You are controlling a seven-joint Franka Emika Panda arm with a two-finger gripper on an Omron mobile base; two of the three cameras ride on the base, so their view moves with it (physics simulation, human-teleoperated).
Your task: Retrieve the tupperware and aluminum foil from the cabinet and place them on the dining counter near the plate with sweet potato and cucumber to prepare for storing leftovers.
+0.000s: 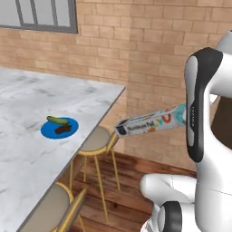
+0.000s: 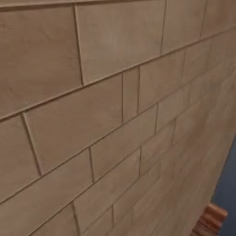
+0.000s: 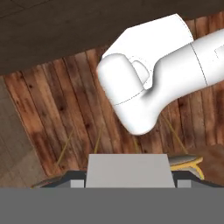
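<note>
Left base view: I look from behind arm, forward and down, over dining counter [image 1: 27,136] edge with blue plate [image 1: 59,128], 2 stools [image 1: 97,141] below, brick wall [image 1: 149,54] and window [image 1: 38,16] behind; mid range. Right base view: I face brick wall [image 2: 92,120] at very close range, wall running obliquely away to right. Both base views share brick wall. Hand view: I look down at plank floor [image 3: 52,109], stool seat [image 3: 188,161] at lower edge.

The counter [image 1: 31,149] is showing smooth veined marble, the foil [image 1: 152,122] printed cardboard, the wall [image 2: 115,115] matt brick, the floor [image 3: 52,109] grainy wood planks.
</note>
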